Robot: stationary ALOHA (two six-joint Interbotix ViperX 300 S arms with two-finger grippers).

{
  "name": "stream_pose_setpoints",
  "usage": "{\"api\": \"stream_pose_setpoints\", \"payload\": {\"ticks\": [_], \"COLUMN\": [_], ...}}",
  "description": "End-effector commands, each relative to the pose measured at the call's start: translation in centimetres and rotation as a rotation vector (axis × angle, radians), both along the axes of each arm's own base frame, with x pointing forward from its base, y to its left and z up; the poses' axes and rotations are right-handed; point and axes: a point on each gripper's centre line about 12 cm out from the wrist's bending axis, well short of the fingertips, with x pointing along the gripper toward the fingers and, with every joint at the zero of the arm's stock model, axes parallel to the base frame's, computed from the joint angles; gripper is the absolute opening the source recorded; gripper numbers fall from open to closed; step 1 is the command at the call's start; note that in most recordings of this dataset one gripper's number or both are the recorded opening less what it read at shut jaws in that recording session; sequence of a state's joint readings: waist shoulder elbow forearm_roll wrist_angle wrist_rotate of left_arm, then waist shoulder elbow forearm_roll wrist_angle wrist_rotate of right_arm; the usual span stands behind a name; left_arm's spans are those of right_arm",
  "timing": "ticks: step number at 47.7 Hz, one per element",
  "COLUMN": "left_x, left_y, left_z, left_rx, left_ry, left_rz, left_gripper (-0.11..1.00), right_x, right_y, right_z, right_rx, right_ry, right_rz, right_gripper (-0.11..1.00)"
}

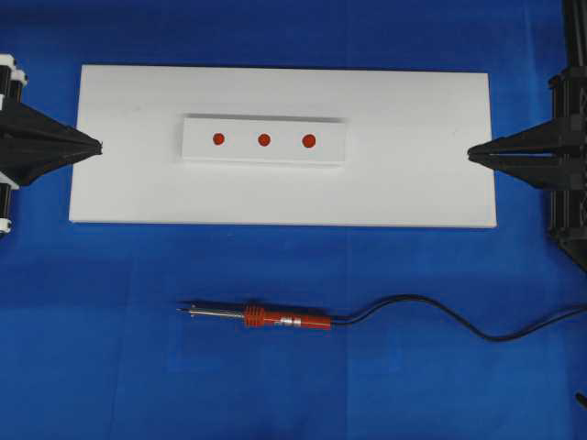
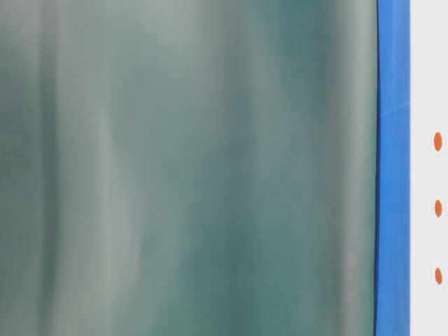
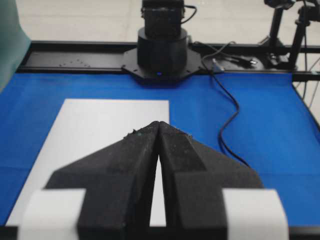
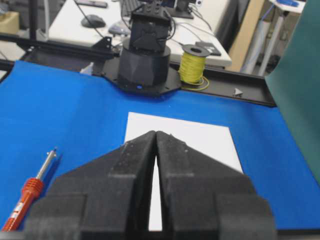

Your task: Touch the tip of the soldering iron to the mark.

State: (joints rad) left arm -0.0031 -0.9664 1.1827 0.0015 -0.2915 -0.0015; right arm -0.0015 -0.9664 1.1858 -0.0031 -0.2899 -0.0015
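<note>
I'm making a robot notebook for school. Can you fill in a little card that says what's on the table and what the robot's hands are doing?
tool: soldering iron lying flat on the blue cloth, tip pointing left in the overhead view
cord: black cord trailing to the right
board: white board with a raised white strip
marks: three red dots in a row
left end effector: shut, empty
right end effector: shut, empty
task progress: iron not picked up
</note>
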Motion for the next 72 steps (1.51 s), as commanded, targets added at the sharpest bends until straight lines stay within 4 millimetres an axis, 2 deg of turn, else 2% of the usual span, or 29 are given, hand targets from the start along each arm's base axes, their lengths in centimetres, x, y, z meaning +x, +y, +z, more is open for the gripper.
{"api": "stream_pose_setpoints", "payload": {"ticks": [1,7,21,32,37,41,49,52,65,72], "left_x": [0.1,0.1,0.1,0.1,0.1,0.1,0.1,0.0,0.0,0.0], "left_y": [-0.1,-0.1,-0.1,-0.1,-0.1,-0.1,-0.1,-0.1,-0.1,-0.1], "left_z": [0.6,0.6,0.5,0.4,0.4,0.4,0.3,0.2,0.1,-0.1], "left_rx": [-0.003,-0.005,-0.005,-0.003,-0.005,-0.005,-0.005,-0.005,-0.006,-0.005], "left_ry": [-0.02,-0.018,-0.017,-0.014,-0.012,-0.012,-0.011,-0.009,-0.008,-0.002], "left_rz": [-0.005,-0.005,-0.005,-0.007,-0.005,-0.005,-0.005,-0.005,-0.007,-0.005], "left_gripper": [0.0,0.0,0.0,0.0,0.0,0.0,0.0,0.0,0.0,0.0], "right_x": [0.3,0.4,0.6,1.3,1.9,2.6,5.0,6.0,10.7,13.3], "right_y": [0.0,0.0,0.1,1.4,2.3,3.1,3.9,4.1,5.3,6.9], "right_z": [1.2,1.2,1.5,1.2,1.4,1.2,0.2,-0.4,-3.5,-5.4], "right_rx": [-0.002,-0.005,0.057,0.073,0.073,0.071,0.086,0.096,0.181,0.194], "right_ry": [-0.029,-0.008,-0.003,0.024,0.036,0.059,0.137,0.171,0.284,0.353], "right_rz": [-0.002,-0.001,0.011,0.07,0.109,0.139,0.156,0.152,0.138,0.153], "right_gripper": [0.0,-0.06,-0.06,-0.04,0.08,0.28,0.8,0.93,0.92,0.92]}}
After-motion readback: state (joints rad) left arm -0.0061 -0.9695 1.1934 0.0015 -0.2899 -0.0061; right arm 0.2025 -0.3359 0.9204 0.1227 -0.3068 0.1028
